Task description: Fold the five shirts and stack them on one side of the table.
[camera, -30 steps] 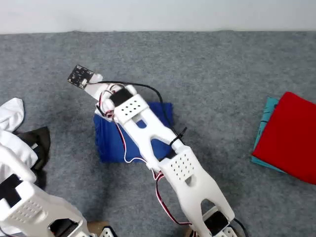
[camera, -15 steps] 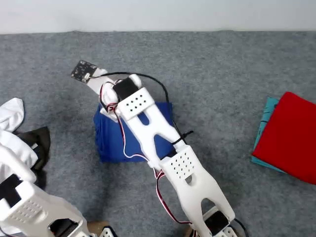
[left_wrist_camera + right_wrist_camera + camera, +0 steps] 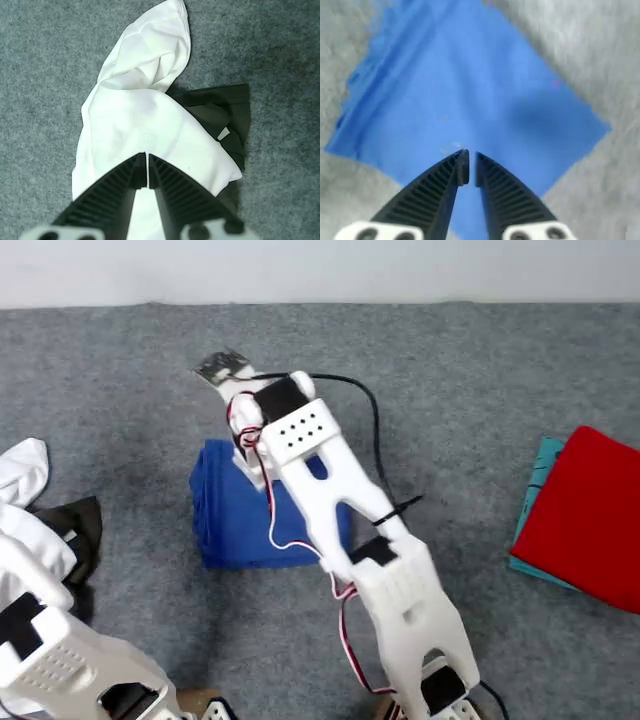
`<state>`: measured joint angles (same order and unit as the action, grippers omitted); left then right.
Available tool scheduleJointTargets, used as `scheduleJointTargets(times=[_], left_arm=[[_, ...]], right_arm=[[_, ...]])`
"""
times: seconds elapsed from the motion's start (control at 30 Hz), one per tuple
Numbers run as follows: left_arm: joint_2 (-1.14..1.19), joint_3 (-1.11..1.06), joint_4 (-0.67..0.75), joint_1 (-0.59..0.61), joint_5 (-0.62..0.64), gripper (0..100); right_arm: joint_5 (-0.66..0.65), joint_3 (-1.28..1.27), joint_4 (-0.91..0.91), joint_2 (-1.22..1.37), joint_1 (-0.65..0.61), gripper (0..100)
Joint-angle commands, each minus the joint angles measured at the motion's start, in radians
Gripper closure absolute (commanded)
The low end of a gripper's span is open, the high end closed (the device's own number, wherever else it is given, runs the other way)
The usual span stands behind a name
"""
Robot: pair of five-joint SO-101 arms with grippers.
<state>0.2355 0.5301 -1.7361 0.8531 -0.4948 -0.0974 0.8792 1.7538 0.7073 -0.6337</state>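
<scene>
Here, black shirt (image 3: 220, 112), small white tag (image 3: 223, 133) (unreadable), under white shirt (image 3: 145, 115)

The end effector (image 3: 469, 167) is positioned above a folded blue shirt (image 3: 470, 85). Its ribbed fingers (image 3: 437, 187) are drawn nearly together, with only a narrow slit left between the tips. The shirt is laid flat on the grey counter (image 3: 610, 50), which is exposed around the shirt's edges.

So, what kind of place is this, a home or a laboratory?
Probably a robotics test bench: a grey carpeted table, a white robot arm with exposed wiring, and shirts laid out to fold, such as the folded blue shirt and the red shirt stacked at one side.
</scene>
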Motion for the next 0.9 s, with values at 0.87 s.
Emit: scheduleJointTargets(times=[0.87], left_arm=[[-0.055, 0.004, -0.002, -0.028, 0.006, 98]], right_arm=[[0.054, -0.330, 0.041, 0.166, 0.067, 90.9]])
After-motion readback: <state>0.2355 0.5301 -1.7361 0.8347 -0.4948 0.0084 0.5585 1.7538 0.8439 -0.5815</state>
